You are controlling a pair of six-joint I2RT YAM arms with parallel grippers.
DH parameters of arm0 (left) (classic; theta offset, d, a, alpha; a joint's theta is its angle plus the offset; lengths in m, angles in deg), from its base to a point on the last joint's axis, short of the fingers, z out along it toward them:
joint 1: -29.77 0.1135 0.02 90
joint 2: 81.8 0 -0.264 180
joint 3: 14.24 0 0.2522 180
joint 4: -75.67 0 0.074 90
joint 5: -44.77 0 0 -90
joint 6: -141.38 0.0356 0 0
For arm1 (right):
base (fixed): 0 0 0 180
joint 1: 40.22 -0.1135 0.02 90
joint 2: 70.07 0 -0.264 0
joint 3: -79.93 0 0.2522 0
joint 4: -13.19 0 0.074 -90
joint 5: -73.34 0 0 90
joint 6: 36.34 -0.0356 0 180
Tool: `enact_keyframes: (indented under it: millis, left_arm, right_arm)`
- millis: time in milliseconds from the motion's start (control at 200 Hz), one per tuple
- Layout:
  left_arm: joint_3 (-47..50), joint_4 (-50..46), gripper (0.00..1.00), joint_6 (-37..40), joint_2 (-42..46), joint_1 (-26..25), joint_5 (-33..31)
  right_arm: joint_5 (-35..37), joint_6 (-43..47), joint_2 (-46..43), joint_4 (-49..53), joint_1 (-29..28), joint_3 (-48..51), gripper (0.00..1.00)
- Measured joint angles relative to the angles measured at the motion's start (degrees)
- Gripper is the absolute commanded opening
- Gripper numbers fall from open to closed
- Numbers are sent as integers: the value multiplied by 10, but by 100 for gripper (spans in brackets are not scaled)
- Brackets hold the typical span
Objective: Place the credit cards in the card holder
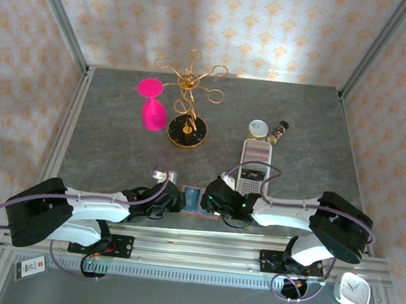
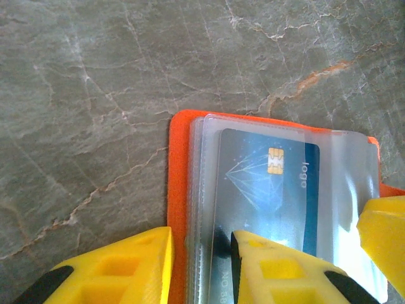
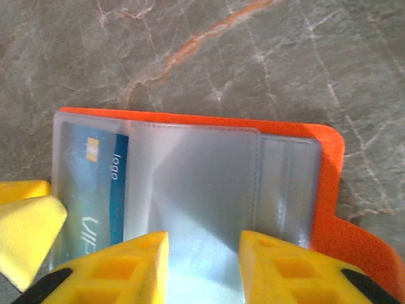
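The card holder [image 1: 192, 198] lies open near the table's front edge, between my two grippers. It has an orange-red cover [image 2: 178, 177] and clear sleeves. A teal-blue credit card [image 2: 266, 190] with a gold chip sits inside one sleeve. My left gripper [image 2: 199, 237] straddles the holder's left edge, its jaws closing on the cover and sleeve stack, one finger pressing on the carded sleeve. My right gripper [image 3: 202, 237] hovers over an empty clear sleeve with its jaws apart and nothing between them. The card [image 3: 95, 183] and the orange cover [image 3: 329, 215] also show there.
A gold wire stand on a black base [image 1: 187, 128] and a pink glass [image 1: 152, 107] stand at the back. A long white slotted tray [image 1: 254, 165] and two small jars [image 1: 258, 129] are to the right. A white clock [image 1: 352, 290] sits on the front rail.
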Motion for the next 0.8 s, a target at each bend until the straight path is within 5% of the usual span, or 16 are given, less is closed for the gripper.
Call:
enact_keyframes:
  millis: [801]
  left_arm:
    - [23,23,24,-20,14,0,0]
  right_arm:
    - [-40,-39,5,-95,0,0,43]
